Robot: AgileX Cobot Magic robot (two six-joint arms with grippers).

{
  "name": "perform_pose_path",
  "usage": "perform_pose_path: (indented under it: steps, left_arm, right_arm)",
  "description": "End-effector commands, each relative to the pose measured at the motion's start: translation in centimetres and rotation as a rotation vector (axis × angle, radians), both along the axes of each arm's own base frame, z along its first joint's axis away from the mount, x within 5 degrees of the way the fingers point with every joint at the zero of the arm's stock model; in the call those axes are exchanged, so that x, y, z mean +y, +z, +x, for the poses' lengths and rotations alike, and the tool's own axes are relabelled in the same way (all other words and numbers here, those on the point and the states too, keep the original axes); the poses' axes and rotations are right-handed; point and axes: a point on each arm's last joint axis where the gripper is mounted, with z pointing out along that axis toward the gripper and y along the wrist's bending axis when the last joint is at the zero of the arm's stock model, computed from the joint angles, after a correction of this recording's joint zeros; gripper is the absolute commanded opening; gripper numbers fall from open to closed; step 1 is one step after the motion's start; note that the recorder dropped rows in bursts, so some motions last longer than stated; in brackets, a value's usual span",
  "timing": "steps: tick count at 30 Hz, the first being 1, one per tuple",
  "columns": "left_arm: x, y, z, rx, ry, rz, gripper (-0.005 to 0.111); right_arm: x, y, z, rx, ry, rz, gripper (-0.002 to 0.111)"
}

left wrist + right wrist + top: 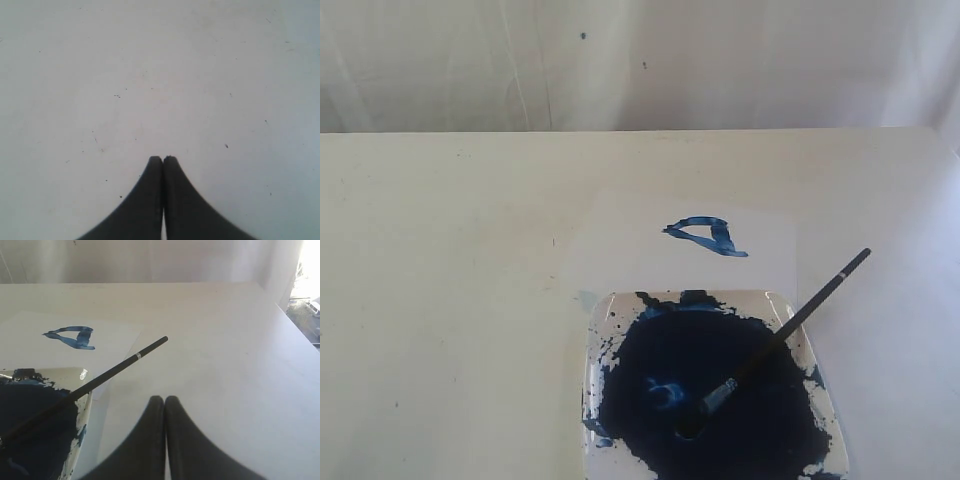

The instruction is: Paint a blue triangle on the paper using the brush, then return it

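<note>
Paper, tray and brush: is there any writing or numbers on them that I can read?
No words, numbers or labels can be read in any view.
The paper bears only the blue triangle, a painted shape, not a letter.
The brush shows no print on its handle.
The tray holds only blue paint.

Matt white paper, glossy white tray, black brush with silver metal ferrule, smooth matt cream tabletop
</note>
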Motion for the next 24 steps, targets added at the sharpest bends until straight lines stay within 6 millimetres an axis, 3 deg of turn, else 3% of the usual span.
perform_pose_path:
  steps: [1,24]
  left_arm:
    - [-0.03,-0.23,-0.12,0.024,-0.008,0.004,0.0]
    - [-0.03,-0.23,-0.12,0.024,-0.008,0.004,0.0]
  right_arm:
    - [0.05,0.02,-0.04,-0.007,0.01,0.007,0.0]
    - [0.35,-0.06,-0.13,0.003,0.068,0.005,0.0]
